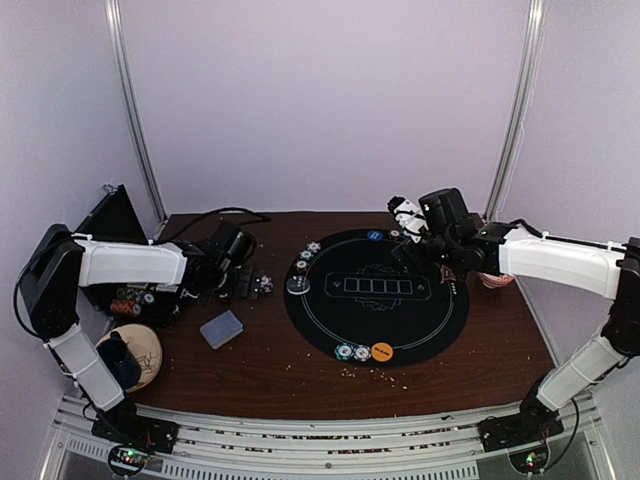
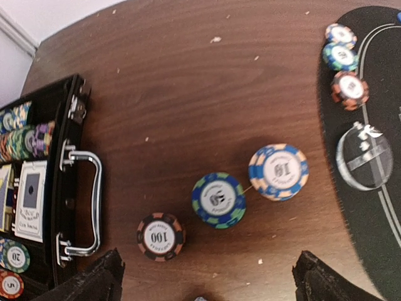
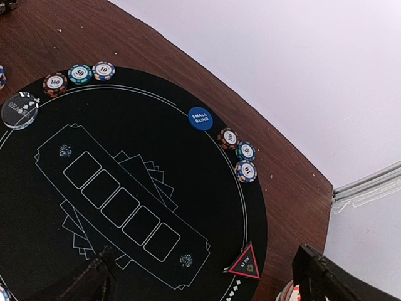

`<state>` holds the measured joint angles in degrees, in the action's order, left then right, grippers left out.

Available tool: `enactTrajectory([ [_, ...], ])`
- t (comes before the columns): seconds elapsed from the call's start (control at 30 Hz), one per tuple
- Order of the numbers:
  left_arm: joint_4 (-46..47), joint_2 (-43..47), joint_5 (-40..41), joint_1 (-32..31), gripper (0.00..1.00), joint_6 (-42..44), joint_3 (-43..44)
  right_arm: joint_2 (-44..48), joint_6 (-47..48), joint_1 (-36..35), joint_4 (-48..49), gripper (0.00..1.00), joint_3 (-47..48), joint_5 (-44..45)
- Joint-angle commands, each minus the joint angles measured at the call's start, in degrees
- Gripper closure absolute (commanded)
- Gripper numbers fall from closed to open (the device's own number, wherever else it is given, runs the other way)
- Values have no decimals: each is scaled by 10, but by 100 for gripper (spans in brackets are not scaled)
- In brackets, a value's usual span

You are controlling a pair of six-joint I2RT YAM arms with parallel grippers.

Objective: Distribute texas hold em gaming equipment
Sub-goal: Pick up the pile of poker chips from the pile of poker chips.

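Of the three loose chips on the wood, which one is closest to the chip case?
The black chip marked 100, nearest the case; the green chip sits in the middle, the blue chip farthest.

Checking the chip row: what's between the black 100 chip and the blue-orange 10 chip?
One green-blue chip sits between the black 100 chip and the blue-orange 10 chip; left wrist view.

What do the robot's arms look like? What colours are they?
The left arm and right arm wear smooth white tube-shaped shells, with black joints and black bases. Thin black cables loop beside them. Each ends in two chunky black fingers.
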<state>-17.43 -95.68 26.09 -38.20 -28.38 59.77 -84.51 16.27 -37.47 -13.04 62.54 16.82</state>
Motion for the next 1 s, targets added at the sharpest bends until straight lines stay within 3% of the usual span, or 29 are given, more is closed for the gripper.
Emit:
enactTrajectory([
  [0.0, 52, 23, -21, 23, 2, -17, -36, 3, 1, 2, 13, 0, -6, 13],
  [0.47, 130, -4, -62, 86, 5, -3, -89, 1, 4, 2, 15, 0, -8, 14],
  [0.97, 140, -35, -81, 109, 12, 3, -92, 7, 3, 2, 15, 0, -8, 14],
])
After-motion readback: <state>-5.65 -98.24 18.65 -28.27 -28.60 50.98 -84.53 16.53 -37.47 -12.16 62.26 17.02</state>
